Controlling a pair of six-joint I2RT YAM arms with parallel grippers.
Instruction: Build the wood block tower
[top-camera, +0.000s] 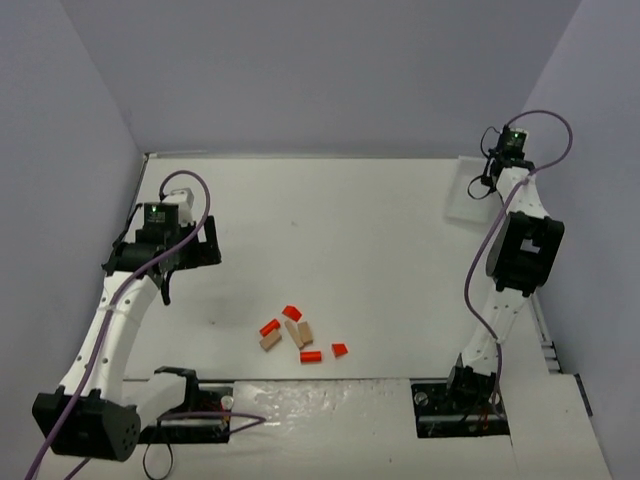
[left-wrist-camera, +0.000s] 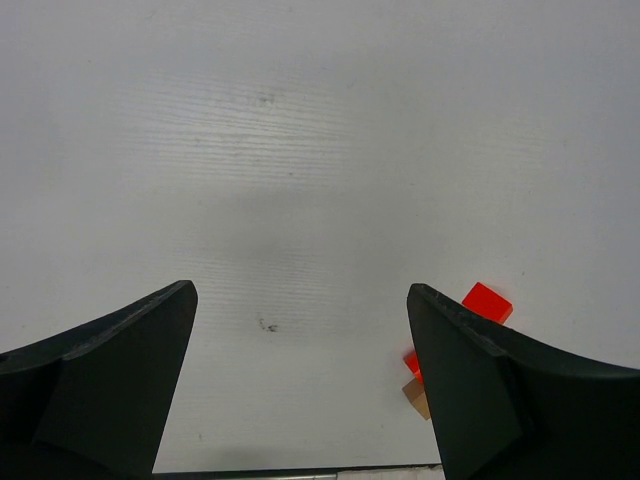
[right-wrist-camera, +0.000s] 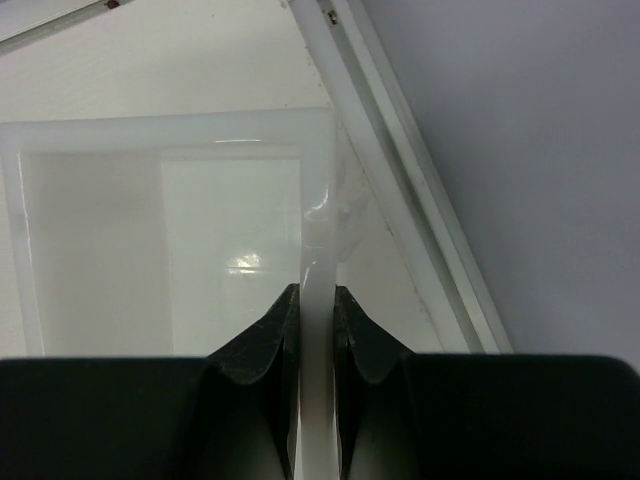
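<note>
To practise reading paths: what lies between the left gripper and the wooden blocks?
Only bare white table, as the top view shows; the open left gripper stands apart from the blocks.

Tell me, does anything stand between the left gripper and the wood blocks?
Nothing visible does. Only table surface lies between the open left gripper and the wood blocks, which lie loose and unstacked.

We can read no text, label, brand, number or sign in any view, neither on the wooden blocks (top-camera: 296, 333), the white tray (top-camera: 462, 200) nor the surface (top-camera: 350, 230).
</note>
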